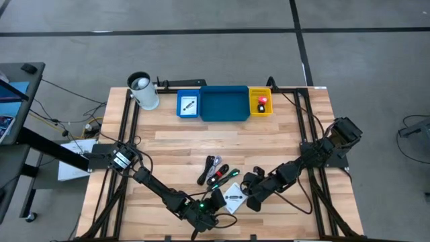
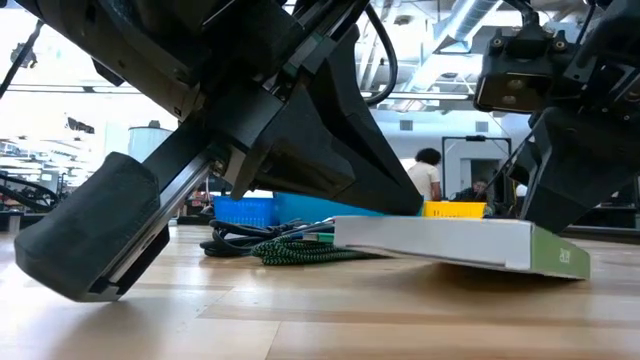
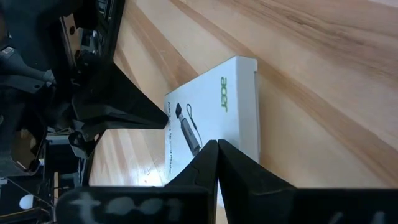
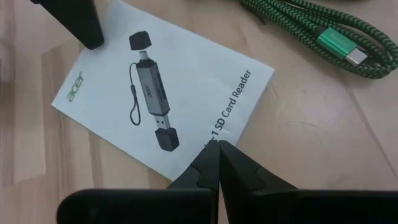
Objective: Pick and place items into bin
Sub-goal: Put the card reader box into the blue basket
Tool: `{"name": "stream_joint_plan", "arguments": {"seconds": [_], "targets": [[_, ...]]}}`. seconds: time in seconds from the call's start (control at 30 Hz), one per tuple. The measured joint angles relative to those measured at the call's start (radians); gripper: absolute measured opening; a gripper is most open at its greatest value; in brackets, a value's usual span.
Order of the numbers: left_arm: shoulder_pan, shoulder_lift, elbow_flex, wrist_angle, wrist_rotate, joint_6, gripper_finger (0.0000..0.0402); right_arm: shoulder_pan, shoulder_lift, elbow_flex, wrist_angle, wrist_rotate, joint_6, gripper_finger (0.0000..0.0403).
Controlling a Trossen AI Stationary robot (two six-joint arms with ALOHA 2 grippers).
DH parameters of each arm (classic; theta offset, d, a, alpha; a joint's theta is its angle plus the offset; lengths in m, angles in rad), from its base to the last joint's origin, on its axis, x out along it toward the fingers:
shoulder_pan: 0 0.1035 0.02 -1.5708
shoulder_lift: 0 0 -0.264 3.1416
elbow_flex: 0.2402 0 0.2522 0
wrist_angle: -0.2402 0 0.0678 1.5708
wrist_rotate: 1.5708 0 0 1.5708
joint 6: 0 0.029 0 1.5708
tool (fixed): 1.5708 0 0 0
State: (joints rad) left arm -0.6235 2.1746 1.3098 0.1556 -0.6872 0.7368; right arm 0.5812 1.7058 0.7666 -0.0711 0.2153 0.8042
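Observation:
A flat white printed packet (image 1: 234, 198) is tilted partly off the wooden table near its front edge. My left gripper (image 3: 217, 144) is shut with its tips on the packet's printed face, coming from the table's left. My right gripper (image 4: 217, 144) is shut at the packet's opposite edge, coming from the right. Green, red and black cables (image 1: 218, 171) lie just beyond the packet. At the far edge stand a wide blue tray (image 1: 224, 106), a small blue tray (image 1: 189, 105) with a white printed packet, and a yellow tray (image 1: 261, 102) with a red block. My left gripper rests its shut fingertips on the packet's top face (image 3: 205, 134), slanting down from the table's left. The low view shows a dark finger (image 2: 385, 190) coming down onto the packet's top. The packet has one end raised off the table. My right gripper has its shut tips at the packet's long edge (image 4: 233, 121) beside the printed words, slanting down from the table's right. Whether they press on the face or only stand against the edge, I cannot tell.
A white-and-black cylindrical cup (image 1: 142, 91) stands at the far left beside the trays. Bare wood lies between the cables and the trays. Black frame rails (image 1: 306, 134) run along both table sides. People show in the room beyond.

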Motion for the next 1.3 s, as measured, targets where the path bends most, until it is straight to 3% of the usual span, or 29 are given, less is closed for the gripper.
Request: {"name": "stream_joint_plan", "arguments": {"seconds": [0.2,0.4,0.57,0.7,0.8,0.87,1.07,1.2,1.3], "targets": [[0.000,0.000,0.000,0.000,-0.018,0.008,0.0000,0.000,0.001,-0.001,-0.007,0.000,-0.010,0.0000],[0.000,0.002,0.000,0.000,-0.203,0.064,0.0000,0.008,0.022,-0.001,0.001,0.001,-0.004,0.0000],[-0.003,-0.007,-0.001,-0.004,-0.254,0.102,0.0000,0.008,0.036,-0.001,0.015,0.001,0.007,0.0000],[-0.008,-0.027,0.000,-0.043,-0.292,0.033,0.0000,0.007,0.046,-0.001,0.046,0.000,0.007,0.0000],[-0.010,-0.052,-0.001,-0.165,-0.301,-0.111,0.0000,0.007,0.047,-0.002,0.050,0.000,0.007,0.0000],[-0.010,-0.081,-0.001,-0.291,-0.266,-0.256,0.0000,0.007,0.047,-0.002,0.050,0.000,0.007,0.0000],[-0.019,-0.135,0.000,-0.575,0.036,-0.656,0.0000,0.007,0.047,-0.002,0.047,-0.002,0.007,0.0000],[-0.061,-0.128,-0.006,-0.591,0.168,-0.693,0.0000,0.007,0.047,-0.001,0.039,-0.003,0.001,0.0000],[-0.090,-0.127,-0.006,-0.571,0.182,-0.685,0.0000,0.007,0.047,-0.001,0.038,-0.004,-0.005,0.0000]]}}
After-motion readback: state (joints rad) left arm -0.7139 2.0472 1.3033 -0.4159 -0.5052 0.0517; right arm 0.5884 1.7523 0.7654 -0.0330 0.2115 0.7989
